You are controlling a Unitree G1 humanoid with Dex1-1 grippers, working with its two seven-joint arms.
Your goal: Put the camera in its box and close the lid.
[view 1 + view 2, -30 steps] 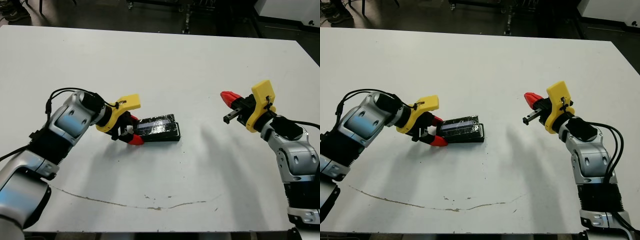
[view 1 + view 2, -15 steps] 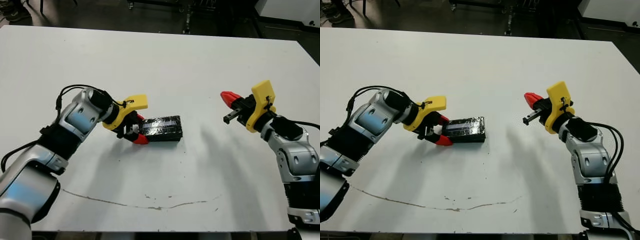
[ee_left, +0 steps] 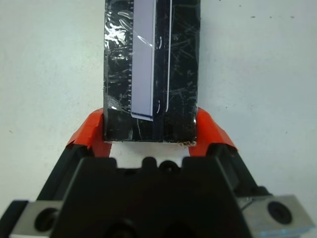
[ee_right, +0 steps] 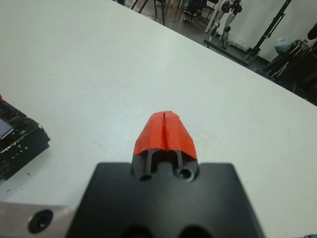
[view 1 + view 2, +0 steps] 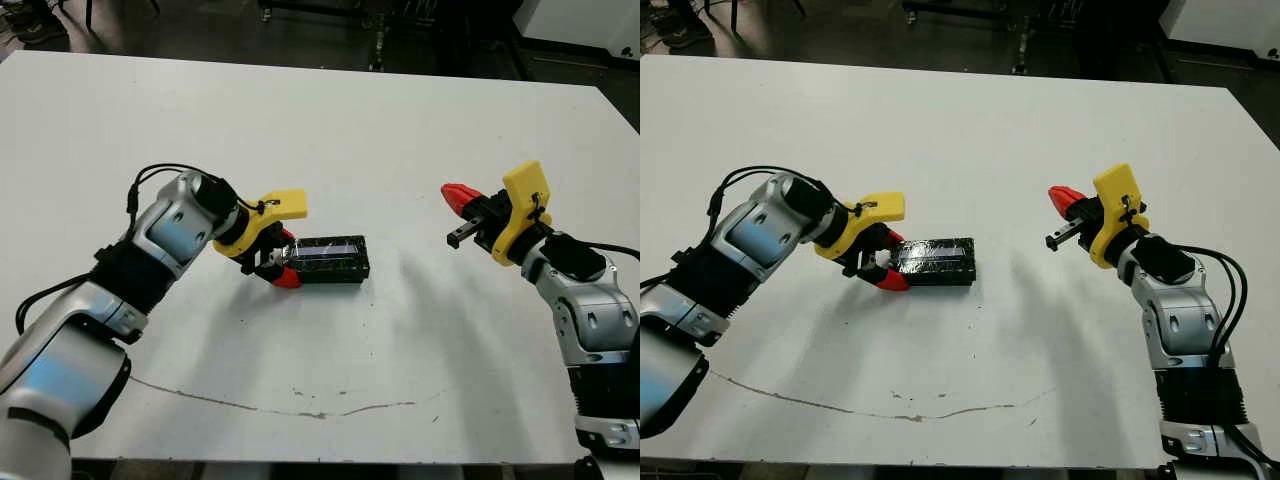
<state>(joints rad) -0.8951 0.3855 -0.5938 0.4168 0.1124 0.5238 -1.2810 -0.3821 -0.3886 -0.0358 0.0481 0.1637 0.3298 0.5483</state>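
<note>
The glossy black lid (image 5: 330,260) sat on the box, closing it, left of the white table's (image 5: 380,120) centre. The left gripper (image 3: 148,130) clasped one short end of the closed box, a red fingertip (image 3: 89,131) pressed on each side. The right gripper (image 5: 456,198) hung well apart to the right, fingertips clenched together, holding nothing.

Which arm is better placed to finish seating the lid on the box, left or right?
The left, likely. Its claw already straddles the near end of the lidded box, one red finger against each side. The right claw is shut and hangs well off to the side, away from the box.
</note>
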